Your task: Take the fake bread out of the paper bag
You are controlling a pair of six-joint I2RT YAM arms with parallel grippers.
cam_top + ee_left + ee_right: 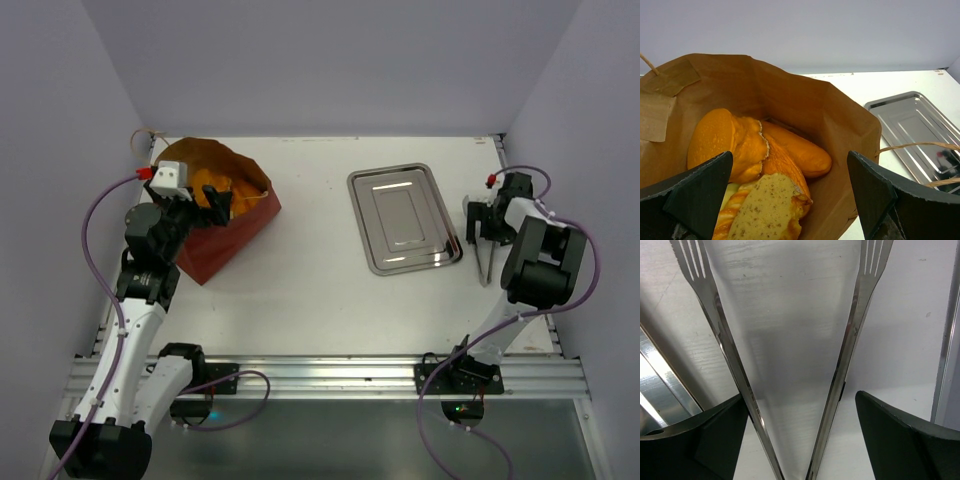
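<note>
Aluminium rail point(330, 375) lines the near edge of your white table point(310, 300), and both arm bases are bolted to it. From there your right arm point(535, 265) folds up and reaches along the right side, wrist bent down. The right gripper point(800, 395) hangs released, its dark wedge-shaped fingers point(905, 440) spread wide over a pair of steel tongs point(845, 350). The tongs are polished, thin and flat, splayed in a V with slotted tips. One finger sits right against one blade and the other stands clear of its blade, so nothing is clamped. Just left of the tongs lies a shiny rectangular tray point(403, 218) with rounded corners and a raised rim, its bare metal catching the light.

Your left arm point(135, 290) rises along the left side and leans toward the far left corner, wrist held about level. The left gripper point(790, 155) is open and grasps nothing. Its matte black fingertips stand wide apart over the mouth of the paper bag point(215, 250), above the contents. The bag is red outside and creased brown kraft inside, its mouth gaping, with a thin twine handle point(920, 145) looping off the side toward the tray. The fake bread point(752, 150) is all inside the bag, heaped together. You can see a smooth round orange bun point(715, 135) and a glossy golden elongated loaf point(802, 152). Nearest the gripper is a pale speckled slice point(767, 210) with a ridged crust and a hint of green beside it.
</note>
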